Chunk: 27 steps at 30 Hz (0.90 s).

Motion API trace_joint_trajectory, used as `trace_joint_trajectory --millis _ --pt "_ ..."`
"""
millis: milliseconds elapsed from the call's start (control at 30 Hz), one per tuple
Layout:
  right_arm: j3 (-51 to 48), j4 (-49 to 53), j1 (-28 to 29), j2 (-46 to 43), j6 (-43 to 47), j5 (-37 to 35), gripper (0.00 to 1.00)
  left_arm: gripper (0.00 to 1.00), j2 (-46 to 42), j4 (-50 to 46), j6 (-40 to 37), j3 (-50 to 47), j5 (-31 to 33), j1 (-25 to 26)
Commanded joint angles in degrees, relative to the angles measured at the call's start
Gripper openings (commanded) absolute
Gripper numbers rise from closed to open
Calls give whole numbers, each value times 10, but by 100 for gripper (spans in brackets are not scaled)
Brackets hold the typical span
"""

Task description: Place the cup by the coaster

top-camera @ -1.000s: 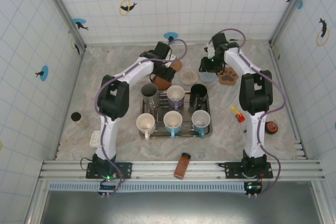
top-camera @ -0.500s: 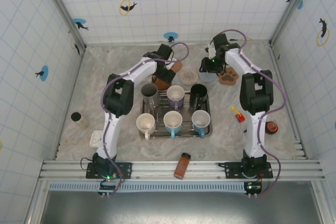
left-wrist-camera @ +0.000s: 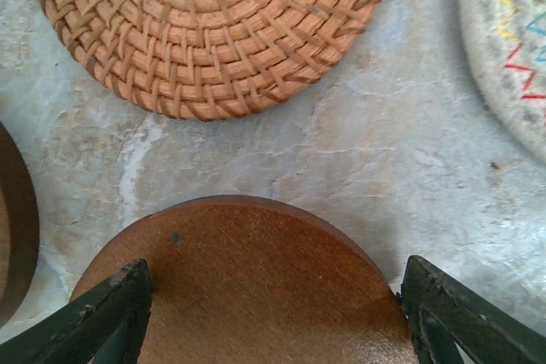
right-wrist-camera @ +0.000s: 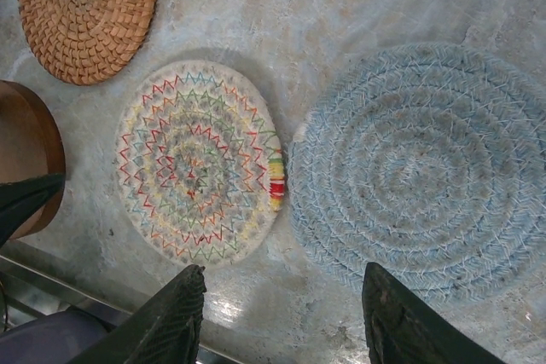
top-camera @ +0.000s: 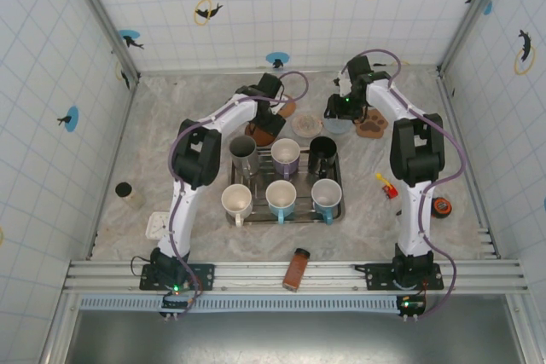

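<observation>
Left pincer [left-wrist-camera: 273, 274] pinches the brown cup [left-wrist-camera: 247, 300]; we should set it down gently just beside the wicker coaster [left-wrist-camera: 209, 23], not on it.

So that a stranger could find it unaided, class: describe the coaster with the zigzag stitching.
Start at the metal tray of cups mid-table; just behind it, toward the back wall, lie several round coasters. The zigzag coaster sits between the woven orange-brown wicker coaster and the larger blue coaster. Unlike those plain ones, it is whitish with multicoloured zigzag stitching.
</observation>
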<state>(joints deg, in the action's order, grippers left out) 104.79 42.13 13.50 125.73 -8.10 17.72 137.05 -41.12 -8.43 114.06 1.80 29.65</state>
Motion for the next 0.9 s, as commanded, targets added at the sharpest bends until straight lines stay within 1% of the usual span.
trace_joint_trajectory --millis 0,233,400,600,867 --pt "-15 -5 -3 -31 -2 4 52 76 29 -20 -13 -2 33 -2" --pt "-17 -5 -5 -30 -3 5 52 74 39 -3 -15 -10 62 -2" --pt "-20 -5 -6 -32 -3 4 52 70 53 7 -20 -5 97 -3" --pt "-16 -7 -3 -36 -8 10 51 64 64 19 -20 1 109 -9" --pt "26 5 11 -22 -13 12 50 62 61 29 -19 -4 117 -26"
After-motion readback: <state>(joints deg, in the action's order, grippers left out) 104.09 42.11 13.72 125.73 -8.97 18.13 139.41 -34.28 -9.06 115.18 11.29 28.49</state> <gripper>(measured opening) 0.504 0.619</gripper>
